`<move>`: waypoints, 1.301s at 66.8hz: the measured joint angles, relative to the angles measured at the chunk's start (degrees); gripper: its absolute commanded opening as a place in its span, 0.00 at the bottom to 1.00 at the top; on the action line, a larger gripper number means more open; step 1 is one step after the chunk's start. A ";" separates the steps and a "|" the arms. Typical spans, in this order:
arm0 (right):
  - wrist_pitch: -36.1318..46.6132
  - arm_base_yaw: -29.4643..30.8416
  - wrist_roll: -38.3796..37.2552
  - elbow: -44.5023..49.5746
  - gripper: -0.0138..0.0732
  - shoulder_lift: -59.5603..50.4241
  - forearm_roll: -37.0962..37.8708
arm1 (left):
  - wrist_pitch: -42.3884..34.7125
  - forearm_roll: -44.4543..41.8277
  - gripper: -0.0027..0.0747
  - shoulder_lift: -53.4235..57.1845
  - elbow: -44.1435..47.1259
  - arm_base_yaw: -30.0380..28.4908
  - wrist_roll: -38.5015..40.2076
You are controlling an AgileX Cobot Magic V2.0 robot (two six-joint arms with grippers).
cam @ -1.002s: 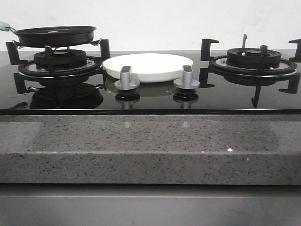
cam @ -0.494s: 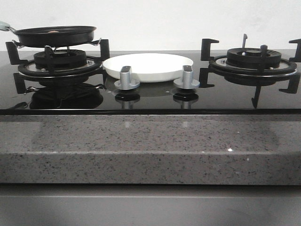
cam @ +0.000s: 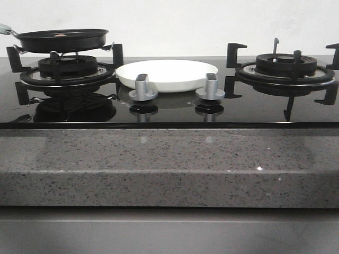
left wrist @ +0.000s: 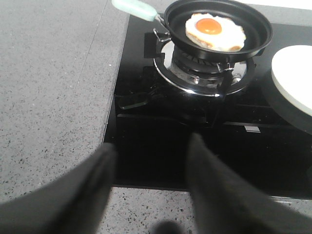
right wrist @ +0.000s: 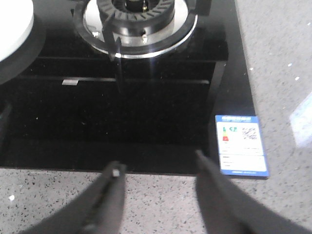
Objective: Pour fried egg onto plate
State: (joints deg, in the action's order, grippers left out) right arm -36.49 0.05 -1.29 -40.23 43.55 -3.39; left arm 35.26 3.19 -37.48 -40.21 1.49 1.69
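Fried egg (left wrist: 214, 31) lay in the black pan (left wrist: 218, 24) on my left burner (left wrist: 202, 68), plate (cam: 167, 74) beside it bare, left claw (left wrist: 151, 161) and right claw (right wrist: 157, 178) both spread apart, holding nothing.

The fried egg (left wrist: 214, 31) lies in the frying pan (cam: 62, 40) on the left burner (cam: 68, 70); the plate (cam: 167, 74) sits between the 2 burners, behind the knobs (cam: 143, 88).

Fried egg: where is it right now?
The fried egg lies flat in the black frying pan on the left burner; in the front view that is far left, beside the empty white plate.
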 measured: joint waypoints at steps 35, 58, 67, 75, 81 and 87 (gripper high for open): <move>-5.91 -10.65 14.46 -17.18 0.59 25.13 -15.77 | -0.20 0.00 0.60 -4.21 0.00 0.00 0.00; -11.12 -12.68 14.68 -37.84 0.59 45.22 -16.17 | -0.20 0.00 0.60 -4.98 0.00 0.00 0.00; -15.15 -12.68 14.68 -46.45 0.59 52.63 -16.17 | -0.20 0.00 0.60 -4.98 0.00 0.00 0.00; -18.06 -12.68 14.68 -53.44 0.59 58.72 -16.17 | -0.20 0.00 0.60 -4.98 0.00 0.00 0.00; -19.21 -12.68 14.68 -57.78 0.59 62.58 -16.17 | -0.20 0.00 0.60 -4.98 0.00 0.00 0.00; -19.62 -12.68 14.68 -61.36 0.59 65.78 -16.17 | -0.20 0.00 0.60 -4.98 0.00 0.00 0.00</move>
State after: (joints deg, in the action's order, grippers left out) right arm -56.11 -12.63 13.39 -101.59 109.33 -19.56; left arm 35.06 3.19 -42.46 -40.21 1.49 1.69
